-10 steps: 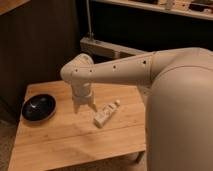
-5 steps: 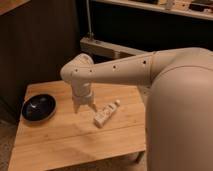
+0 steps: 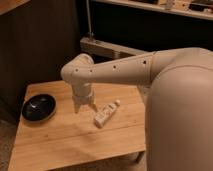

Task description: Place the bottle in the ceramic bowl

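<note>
Nearest, filling the right side: pale bulk of the arm [image 3: 175, 100], stretched toward 10 o'clock over the desk [image 3: 65, 142]. Midway across the planks, on its side: the bottle [image 3: 106, 114], cap pointing to about 2 o'clock, resting free. Just at 9 o'clock of it, fingers down over the wood: the claw [image 3: 85, 109], spread and gripping nothing (beside the bottle, not around it; contact with the wood impossible to tell). On toward 9 o'clock, near the desk's left edge: the ceramic bowl [image 3: 39, 107], upright, dark, nothing inside. Beyond, at 12 o'clock: a grey rail [image 3: 107, 48]. Step in hand, by judgement: the approach before the pick, nothing lifted yet. Next, probably: shift toward 3 o'clock to straddle the bottle across its narrow width, lower, pinch, lift, carry toward 9 o'clock, release over the bowl.
</note>
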`<state>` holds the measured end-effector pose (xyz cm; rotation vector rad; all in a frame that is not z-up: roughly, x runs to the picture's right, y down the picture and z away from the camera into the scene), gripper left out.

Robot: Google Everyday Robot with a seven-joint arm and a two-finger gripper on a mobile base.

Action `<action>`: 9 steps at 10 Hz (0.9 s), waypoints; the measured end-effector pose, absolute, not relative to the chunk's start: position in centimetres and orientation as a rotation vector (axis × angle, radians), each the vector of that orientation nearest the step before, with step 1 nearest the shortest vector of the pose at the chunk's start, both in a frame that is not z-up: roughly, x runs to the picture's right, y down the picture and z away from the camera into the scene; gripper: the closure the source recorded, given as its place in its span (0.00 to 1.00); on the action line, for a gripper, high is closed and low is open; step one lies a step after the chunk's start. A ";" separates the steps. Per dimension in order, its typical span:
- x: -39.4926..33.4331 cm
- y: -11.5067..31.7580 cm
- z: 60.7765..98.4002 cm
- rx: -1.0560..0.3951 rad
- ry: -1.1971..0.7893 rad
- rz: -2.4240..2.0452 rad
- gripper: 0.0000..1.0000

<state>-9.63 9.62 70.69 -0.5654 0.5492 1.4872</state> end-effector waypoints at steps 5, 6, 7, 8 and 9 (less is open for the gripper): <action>-1.5 8.0 73.4 -0.400 0.697 1.841 0.35; -0.5 8.3 74.0 -0.411 0.706 1.893 0.35; 0.4 8.7 74.6 -0.433 0.710 1.933 0.35; 1.5 9.3 75.6 -0.470 0.695 1.982 0.35; 2.0 9.9 76.5 -0.503 0.674 2.017 0.35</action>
